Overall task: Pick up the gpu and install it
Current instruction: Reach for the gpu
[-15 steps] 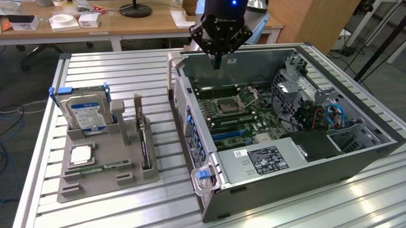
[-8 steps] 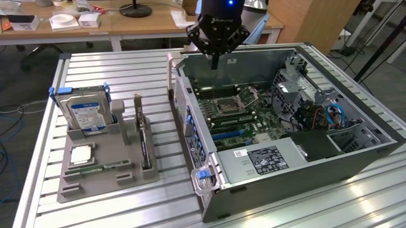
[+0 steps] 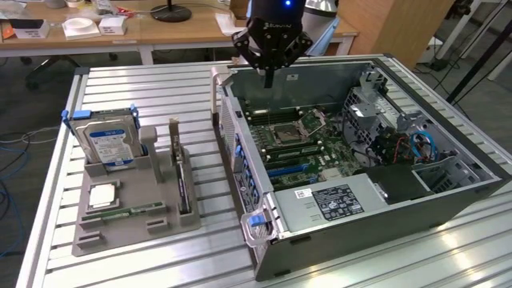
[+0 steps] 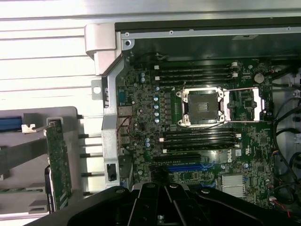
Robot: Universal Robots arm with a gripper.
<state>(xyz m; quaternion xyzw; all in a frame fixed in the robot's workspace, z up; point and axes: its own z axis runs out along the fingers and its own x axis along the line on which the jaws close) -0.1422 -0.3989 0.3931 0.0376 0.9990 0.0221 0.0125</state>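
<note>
**Tool [image 3: 270,77] shut and empty above the case; gpu in the holder**

The tool's fingers are drawn together with nothing between them. In the exterior view it hangs over the far end of the open computer case [image 3: 460,141], just inside the far wall and above the board. It touches nothing.

Grey holder [image 3: 120,231], on the slatted metal worktop [image 3: 160,90], to the exterior view's left of the case:
- The gpu [image 3: 182,180] stands on its long edge in a slot on the side of the holder nearest the case. Its silver bracket is at the far end. It is not yet picked up and is well apart from the tool.
- A hard drive [image 3: 108,141] with a blue-and-white label stands upright in the far slot, in a blue-tabbed carrier.
- A square processor chip [image 3: 102,195] lies flat in a recess.
- A narrow green memory stick [image 3: 132,211] lies in a groove just beside the chip.

Case, side panel off, lying open side up:
- The motherboard [image 4: 141,94] covers the floor.
- The processor socket [image 4: 202,107] is in the middle of the board with its retaining frame swung open.
- Rows of black memory slots run on both sides of the socket. They look empty.
- Blue and red cables [image 3: 416,144] sit beside a metal drive cage at the exterior view's right.
- A grey cover plate [image 3: 336,201] with a printed label is at the near end.
</note>
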